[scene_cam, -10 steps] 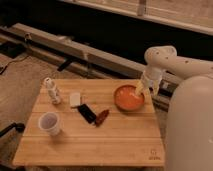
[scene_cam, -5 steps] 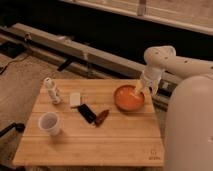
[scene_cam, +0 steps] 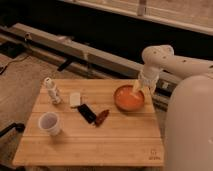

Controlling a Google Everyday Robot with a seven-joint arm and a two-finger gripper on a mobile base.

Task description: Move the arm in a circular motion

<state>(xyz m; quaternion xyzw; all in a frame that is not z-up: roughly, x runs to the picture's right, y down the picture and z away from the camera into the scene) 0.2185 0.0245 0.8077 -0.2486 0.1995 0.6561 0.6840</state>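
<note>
1. At the table's point(scene_cam: 100, 142) right end, the arm point(scene_cam: 172, 65) reaches in from the right edge of the view. Its glossy white segments bend at a rounded elbow, then drop down toward the table.
2. Its claw point(scene_cam: 136, 87) hangs at the far right rim of an orange bowl point(scene_cam: 129, 98); whether it is above that rim or touching it cannot be told. The claw is partly spread.
3. A small dark mark sits near the table's front right corner point(scene_cam: 155, 154), but it is too faint to read. No other writing can be made out.
4. Along the left of the bamboo table stand a small white bottle point(scene_cam: 51, 90) near the far edge and a white cup point(scene_cam: 49, 123) nearer the front, well apart from each other.
5. Between bottle and bowl lie a pale rectangular block point(scene_cam: 75, 99), a flat black object point(scene_cam: 87, 113) and a reddish-brown object point(scene_cam: 101, 117). The last two are just beside each other.
6. The whole front strip of the table is bare wood, as is the right end in front of the bowl.
7. A bulky white part of the robot's body point(scene_cam: 189, 127) fills the lower right and stands beside the table's right edge.
8. Behind the table runs a long grey ledge point(scene_cam: 80, 50) below dark windows, and carpet lies to the left.
</note>
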